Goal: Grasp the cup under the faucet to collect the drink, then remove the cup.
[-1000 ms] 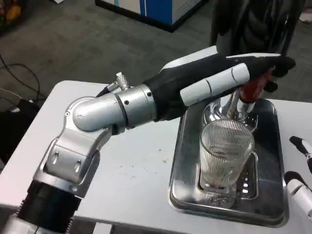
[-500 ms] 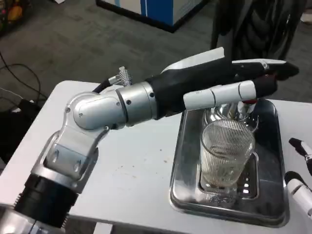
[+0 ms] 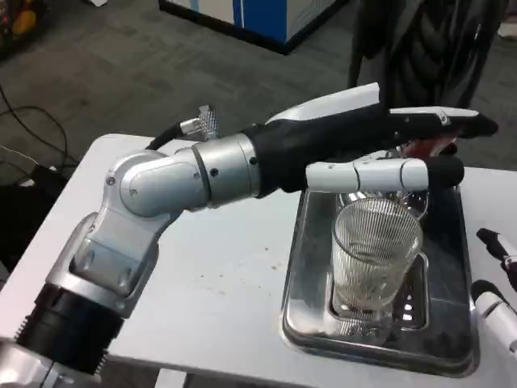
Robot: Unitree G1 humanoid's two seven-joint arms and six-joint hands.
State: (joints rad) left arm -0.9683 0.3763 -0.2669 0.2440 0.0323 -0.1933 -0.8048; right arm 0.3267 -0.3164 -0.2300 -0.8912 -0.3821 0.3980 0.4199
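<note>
cup [image 3: 376, 255]: upright on tray [image 3: 311, 267] grate, below faucet [image 3: 428, 145].
left robot hand [image 3: 380, 149]: fingers extended over faucet handle, holding nothing I can tell.
right robot hand [image 3: 497, 299]: beside tray, state unclear.
tip: press handle steadily, keep cup centred.

The left forearm [image 3: 174, 182] is showing as brushed silver, built of rounded segments with small dark screws, across the frame's left and centre. A black ribbed collar [image 3: 69, 335] is ringing it at lower left, and a knurled silver knob with a black cable [image 3: 184, 129] is sitting on top. The left hand [image 3: 363, 141] is wearing black, with white back and white-and-black fingers. At right edge, the right hand [image 3: 494, 303] is showing white, black-tipped fingers.
</note>
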